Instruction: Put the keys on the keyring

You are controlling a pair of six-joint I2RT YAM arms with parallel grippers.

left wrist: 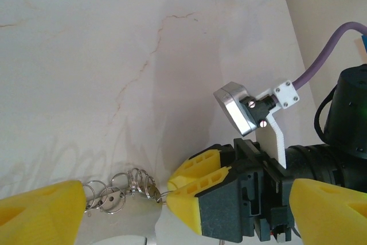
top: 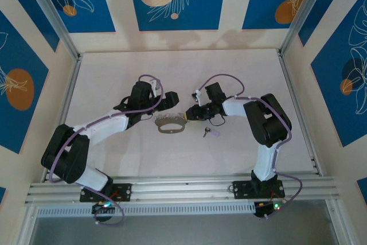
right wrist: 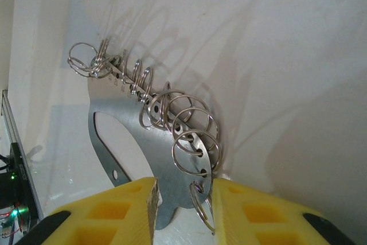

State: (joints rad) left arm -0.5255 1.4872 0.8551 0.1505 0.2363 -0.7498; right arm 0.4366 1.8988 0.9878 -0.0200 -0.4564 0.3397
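And the right gripper (right wrist: 182,192) was at the keyring (top: 171,124)! In its wrist view the 2 yellow fingers (right wrist: 129,202) were part open at one end of the flat metal plate, not yet pinching the bare corner just below the last of the rings (right wrist: 189,124). Smart spot, I'd say: that grip would leave the whole row of rings free and the oval opening unblocked. The keyring sat mid-table (top: 114,84), right between the 2 arms, its rings throwing shadows on the surface. It seemed to be at a tilt, but whether it was lifted clear I couldn't tell.

On the other side, the left gripper (top: 171,104) hovered just beside the keyring, jaws spread wide, holding nothing. Its wrist view looked straight at the rings and the right gripper's fingertips. It seemed lined up to steady or take the far end, which is my read and no certainty.

And the key (top: 211,132)? It lay flat on the table with its lilac head and thin shaft, near the right gripper, apart from the keyring and touched by nobody. I saw 1 key and 0 threaded. The job looked barely begun: some gripper had to fetch that key, and slipping so small a thing onto a split ring would be fiddly.
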